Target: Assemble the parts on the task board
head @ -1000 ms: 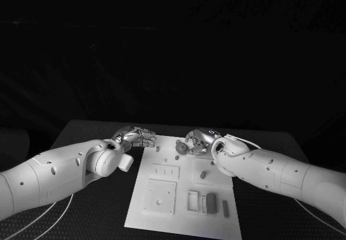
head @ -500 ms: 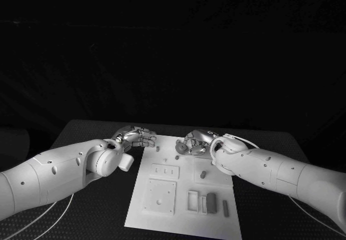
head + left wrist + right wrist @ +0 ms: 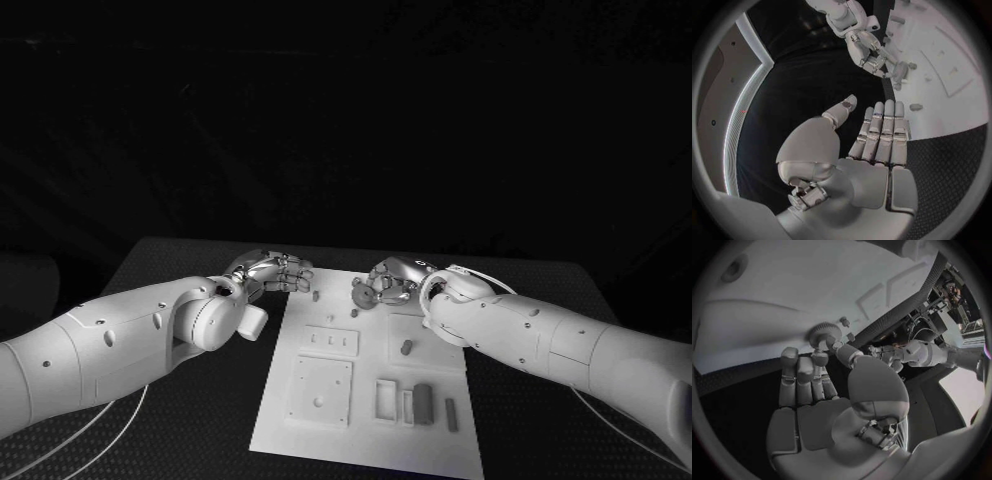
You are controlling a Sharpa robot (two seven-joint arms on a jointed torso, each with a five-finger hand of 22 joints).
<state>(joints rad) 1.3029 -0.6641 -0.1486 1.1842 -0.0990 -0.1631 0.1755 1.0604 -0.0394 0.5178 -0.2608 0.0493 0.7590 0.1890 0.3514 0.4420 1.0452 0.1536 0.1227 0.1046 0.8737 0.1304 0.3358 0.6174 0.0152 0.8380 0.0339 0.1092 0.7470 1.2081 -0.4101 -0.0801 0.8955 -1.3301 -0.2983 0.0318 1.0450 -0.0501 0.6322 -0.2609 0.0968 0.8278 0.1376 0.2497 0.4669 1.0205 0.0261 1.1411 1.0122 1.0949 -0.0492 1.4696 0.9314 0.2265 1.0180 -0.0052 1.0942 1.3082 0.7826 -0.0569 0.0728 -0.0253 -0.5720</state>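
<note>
Gear (image 3: pixel 824 332) sits at the tips of the right hand (image 3: pixel 387 283), pinched between thumb and fingers (image 3: pixel 820 359) in the right wrist view; in the head view it shows as a small round part near the top edge of the task board (image 3: pixel 332 420), just below centre frame. Left hand (image 3: pixel 274 272) hovers at the board's upper-left corner, fingers straight and pressed side by side, thumb apart, holding nothing per the left wrist view. Small peg (image 3: pixel 315 297) stands just beside its fingertips; contact can't be confirmed.

Likely step: seat the gear on its post or hole near the top of the board. To do it well:
- keep the gear face parallel to the board, bore lined up before lowering
- lower straight, no side load; a tilted gear will probably jam
- release only once it sits flat
- left hand should stay off the peg and off the right hand's path

Other parts lie lower on the board: a grey block (image 3: pixel 421 403) in the lower-centre recesses, a thin pin (image 3: pixel 451 415) to its right, a short stud (image 3: pixel 407 349) mid-board. All well apart from the gear.
</note>
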